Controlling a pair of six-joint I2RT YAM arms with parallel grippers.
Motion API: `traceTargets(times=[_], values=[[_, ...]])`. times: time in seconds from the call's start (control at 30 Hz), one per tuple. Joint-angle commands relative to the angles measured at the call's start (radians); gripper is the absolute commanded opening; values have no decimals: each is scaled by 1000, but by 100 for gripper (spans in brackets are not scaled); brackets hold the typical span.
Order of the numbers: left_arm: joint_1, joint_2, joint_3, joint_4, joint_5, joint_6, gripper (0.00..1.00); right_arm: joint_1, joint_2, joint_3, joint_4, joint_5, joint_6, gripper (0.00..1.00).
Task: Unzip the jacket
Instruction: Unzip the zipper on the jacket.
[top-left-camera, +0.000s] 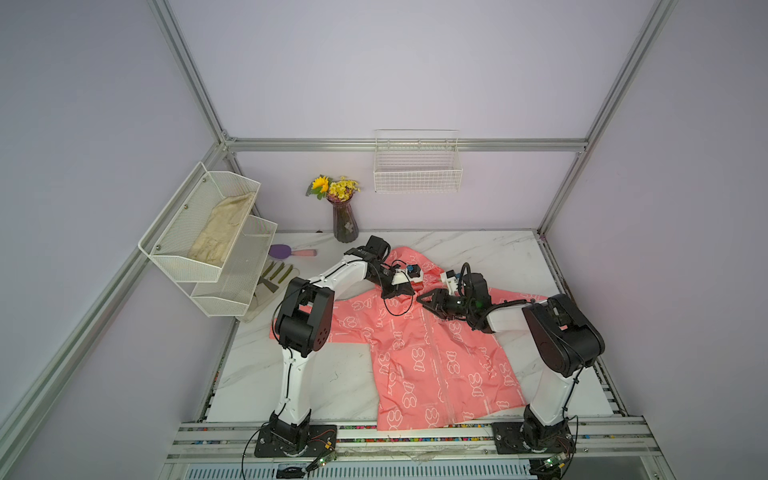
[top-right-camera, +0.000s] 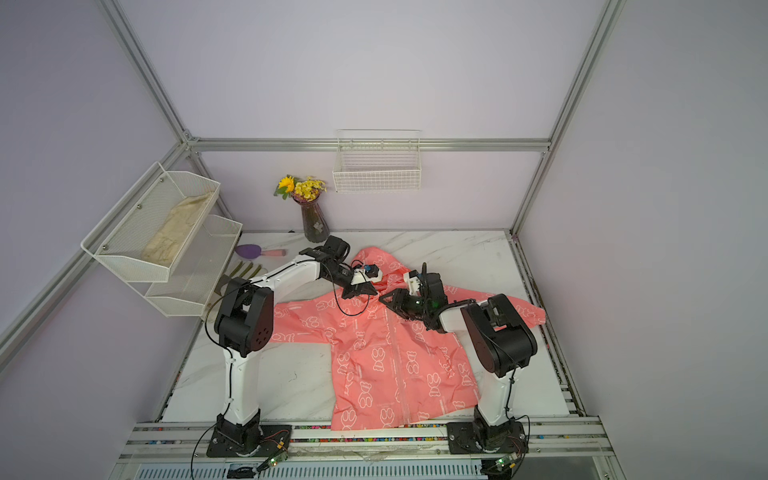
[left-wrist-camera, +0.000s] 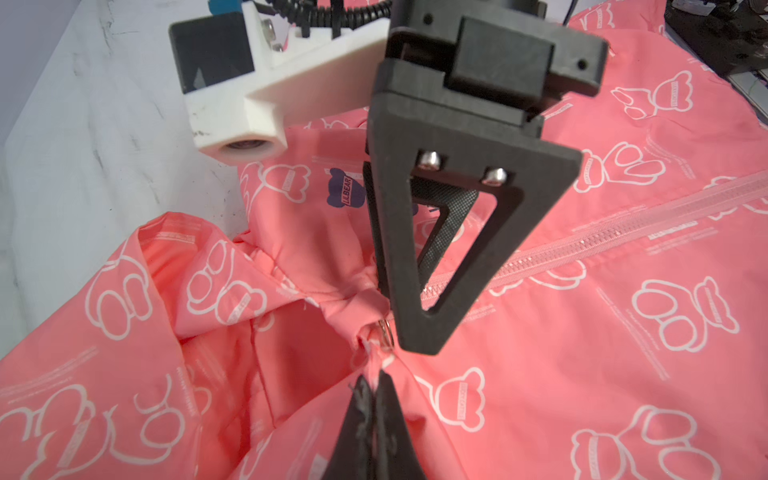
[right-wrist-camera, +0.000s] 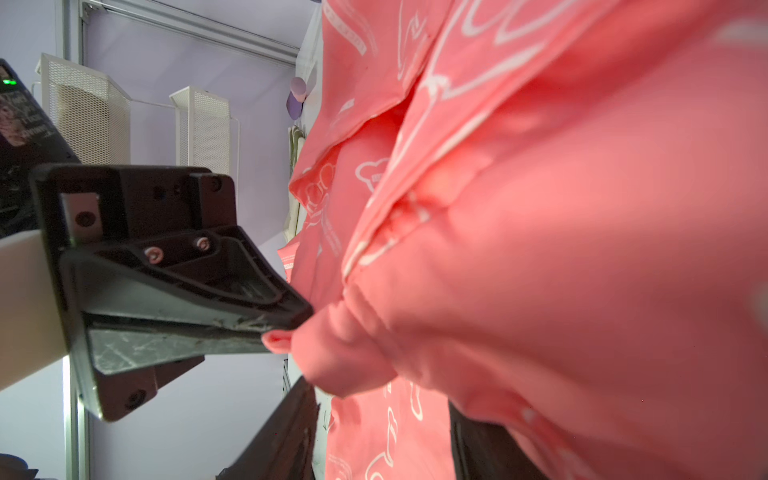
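Observation:
The coral-pink jacket lies flat on the marble table, front up, hood toward the back wall. Its zipper runs closed down the front, beside the dark blue bear logo. My left gripper is shut on a pinch of collar fabric just above the metal zipper pull ring. My right gripper hovers at the same spot, jaws apart, with jacket cloth showing between them and one fingertip beside the ring.
A vase of yellow flowers stands at the back wall, a white wire basket hangs above. A two-tier mesh rack at the left holds a beige cloth. A purple brush and a glove lie beneath it.

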Motion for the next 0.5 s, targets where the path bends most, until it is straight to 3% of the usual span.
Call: traceTargets(times=[0.0, 0.47], values=[[4, -76, -25, 10, 40, 13, 0, -11, 34, 3, 30, -15, -19, 54], [-3, -73, -28, 24, 36, 0, 0, -12, 80, 95, -27, -59, -95, 52]])
